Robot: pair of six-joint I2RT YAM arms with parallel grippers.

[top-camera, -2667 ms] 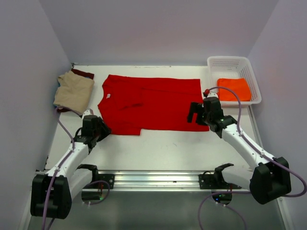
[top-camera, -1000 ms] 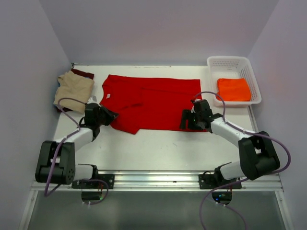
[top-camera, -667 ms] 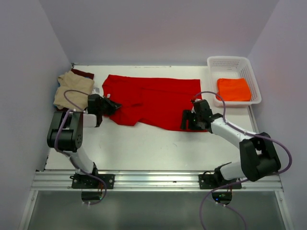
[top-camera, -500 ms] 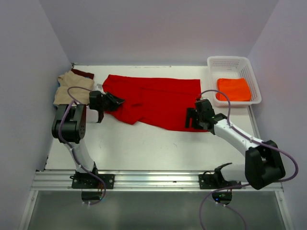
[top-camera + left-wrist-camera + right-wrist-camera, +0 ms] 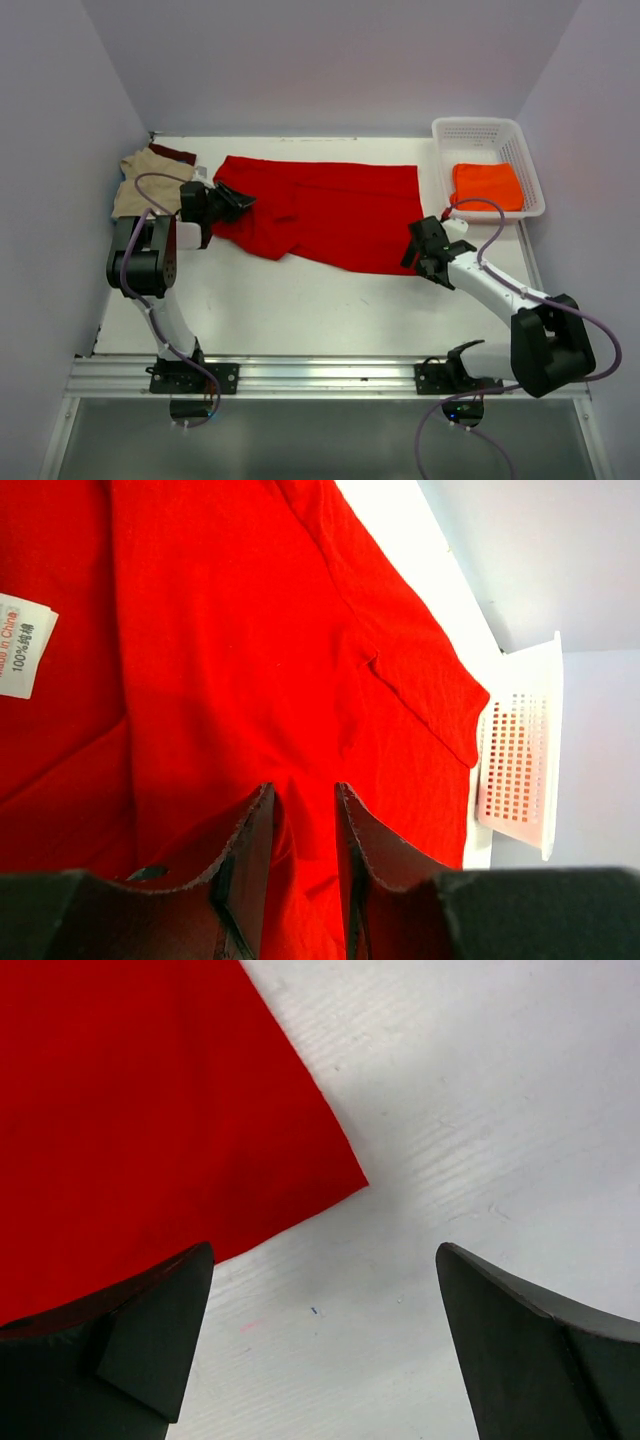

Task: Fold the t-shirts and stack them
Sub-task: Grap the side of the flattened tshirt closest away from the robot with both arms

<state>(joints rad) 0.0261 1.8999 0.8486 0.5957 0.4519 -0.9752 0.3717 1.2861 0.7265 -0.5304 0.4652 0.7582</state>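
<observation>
A bright red t-shirt (image 5: 330, 210) lies spread across the middle of the table, its white neck label (image 5: 22, 645) in the left wrist view. My left gripper (image 5: 238, 200) rests on the shirt's left part; its jaws (image 5: 304, 788) stand a little apart with a ridge of red cloth between them, loose. My right gripper (image 5: 418, 254) hovers wide open over bare table just off the shirt's near right corner (image 5: 362, 1182). A folded tan t-shirt (image 5: 140, 185) lies on a dark maroon one (image 5: 174, 153) at the far left. An orange t-shirt (image 5: 487, 185) sits folded in the basket.
The white slotted basket (image 5: 490, 125) stands at the far right corner, its side also in the left wrist view (image 5: 515, 760). Walls close in the table on the left, back and right. The arm rail runs along the near edge.
My left arm swung toward the back of the table, pulling the shirt's near left edge up, and its jaws drew closer together. My right gripper stayed wide open and drew back off the shirt's corner.
</observation>
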